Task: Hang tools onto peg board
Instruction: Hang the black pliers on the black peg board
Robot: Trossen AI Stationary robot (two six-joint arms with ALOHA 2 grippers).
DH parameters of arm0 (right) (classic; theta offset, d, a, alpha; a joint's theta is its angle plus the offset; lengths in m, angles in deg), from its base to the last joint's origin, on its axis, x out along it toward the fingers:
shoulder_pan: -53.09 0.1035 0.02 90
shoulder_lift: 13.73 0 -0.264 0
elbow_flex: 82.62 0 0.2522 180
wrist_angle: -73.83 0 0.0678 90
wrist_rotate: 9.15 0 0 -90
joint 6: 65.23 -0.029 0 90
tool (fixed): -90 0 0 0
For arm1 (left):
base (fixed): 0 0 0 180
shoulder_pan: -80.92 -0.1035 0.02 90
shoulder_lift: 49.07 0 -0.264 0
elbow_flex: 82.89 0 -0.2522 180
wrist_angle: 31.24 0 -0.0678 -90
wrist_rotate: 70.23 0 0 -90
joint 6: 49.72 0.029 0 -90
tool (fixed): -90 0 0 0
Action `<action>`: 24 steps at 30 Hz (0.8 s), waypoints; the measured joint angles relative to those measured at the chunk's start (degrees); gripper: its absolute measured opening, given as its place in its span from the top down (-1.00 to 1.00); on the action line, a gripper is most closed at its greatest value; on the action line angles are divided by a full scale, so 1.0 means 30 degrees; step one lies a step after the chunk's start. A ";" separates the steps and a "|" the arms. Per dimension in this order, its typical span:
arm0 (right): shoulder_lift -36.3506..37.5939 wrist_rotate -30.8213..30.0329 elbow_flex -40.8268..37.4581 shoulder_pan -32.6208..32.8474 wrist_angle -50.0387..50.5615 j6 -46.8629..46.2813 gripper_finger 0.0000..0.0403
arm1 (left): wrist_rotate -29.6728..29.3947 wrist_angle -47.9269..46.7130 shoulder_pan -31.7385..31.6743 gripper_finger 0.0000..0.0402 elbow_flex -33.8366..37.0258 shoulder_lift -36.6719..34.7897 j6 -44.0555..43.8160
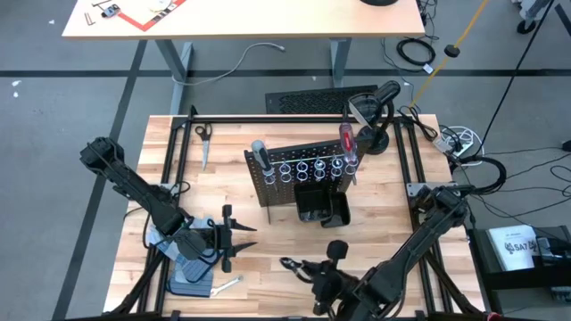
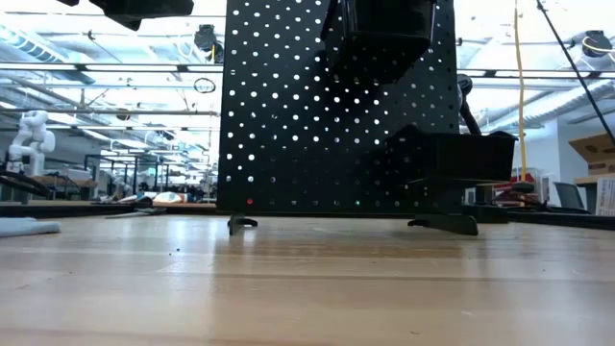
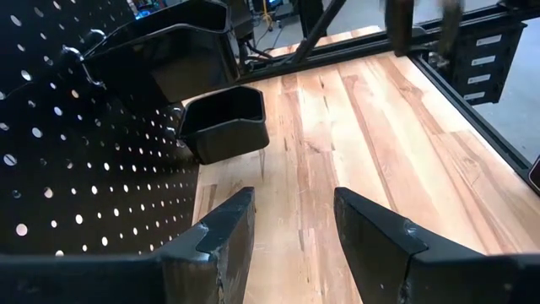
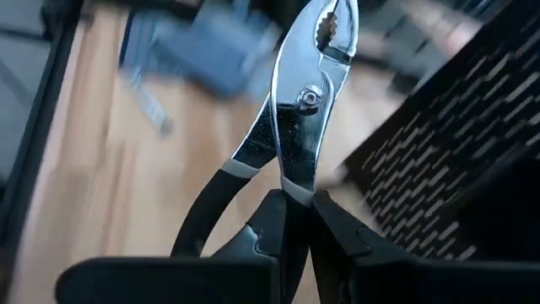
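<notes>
Standing in rings (image 1: 308, 167): two screwdrivers (image 1: 346, 143).

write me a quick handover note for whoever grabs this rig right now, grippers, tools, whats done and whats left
Left gripper: open, empty, high over the table at the front left, facing the peg board.
Right gripper: shut on the pliers, near the front edge.
Done: red-handled screwdriver and grey-handled screwdriver stand in the board's rings.
Left: hang the pliers; a wrench lies by the blue-grey gloves at front left. The larger black bin on the board has small shiny things in it.
</notes>
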 joint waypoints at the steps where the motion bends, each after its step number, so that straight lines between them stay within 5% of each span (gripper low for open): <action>1: 0.0006 -0.0935 0.0683 -0.0030 0.0030 0.0782 0.90 | 0.0000 0.0000 0.0000 0.14 0.0000 0.0001 0.0000; 11: 0.0073 -1.0467 0.6909 -0.1427 -0.0148 0.8219 0.90 | -0.0006 0.0007 0.0000 0.14 0.0000 0.0000 0.0000; 20: 0.0108 -1.0232 0.8880 -0.4375 -0.1277 1.2037 0.90 | -0.0007 0.0000 -0.0004 0.14 0.0000 0.0000 0.0022; 24: 0.0181 -0.7655 0.8951 -0.4862 -0.4647 1.6566 0.90 | -0.0007 -0.0080 -0.0007 0.14 0.0000 0.0000 0.0029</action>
